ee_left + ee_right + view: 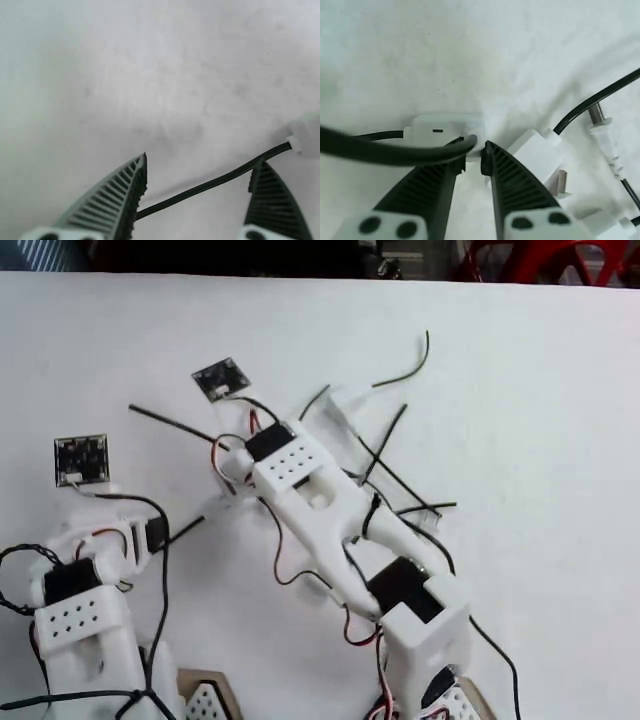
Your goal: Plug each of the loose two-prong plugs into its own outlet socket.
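My right gripper (474,144) has its jaws drawn almost together, with only a thin slit between the ribbed black fingers (515,185). The end of a black cord (380,150) sits right in that slit. The cord crosses over one finger on the way and meets a white block (442,129) that has a small slot in its face. The fingertips touch that block's edge. I read it as a pinch on the cord's end, though the contact itself is partly hidden.

Just beside the tips lies a second white block (537,150), tilted and resting flat on the white table (470,50). Farther out a loose plug (604,137) lies on its side with its two metal prongs bare. It is apart from both blocks and plugged into nothing. Another dark lead (600,97) curves past it.

My left gripper (202,160) is spread wide and holds nothing. A thin cord (200,187) lies on the table and runs across the gap from one finger (120,200) to the other. It ends in a white socket block (300,140) just beyond the far fingertip. I cannot tell whether that fingertip touches the cord.

From above, the right arm (300,475) stretches diagonally across the middle of the table among scattered black leads. Two small black square boards lie beyond the arms, one (82,459) by the left arm and one (220,380) past the right arm's tip.
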Tool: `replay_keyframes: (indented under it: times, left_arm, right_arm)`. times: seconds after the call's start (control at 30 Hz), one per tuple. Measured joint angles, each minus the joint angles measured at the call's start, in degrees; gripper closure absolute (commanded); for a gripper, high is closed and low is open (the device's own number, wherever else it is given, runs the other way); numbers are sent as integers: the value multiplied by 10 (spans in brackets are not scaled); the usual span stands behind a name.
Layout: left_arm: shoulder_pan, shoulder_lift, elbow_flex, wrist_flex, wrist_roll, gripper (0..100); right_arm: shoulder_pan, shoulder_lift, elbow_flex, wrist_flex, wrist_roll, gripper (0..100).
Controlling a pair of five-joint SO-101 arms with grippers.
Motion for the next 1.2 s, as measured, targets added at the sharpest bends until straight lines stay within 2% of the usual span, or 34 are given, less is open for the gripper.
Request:
replay_keyframes:
  times: [0.63,1.03,1.2]
  left_arm:
    - [0,0,0,0,0,676]
    - [0,0,0,0,0,676]
    - [0,0,0,0,0,676]
  right_arm:
    - [-17,-3,47,-1,0,982]
    - [-28,12,50,-1,34,982]
    - [-24,12,50,-4,83,982]
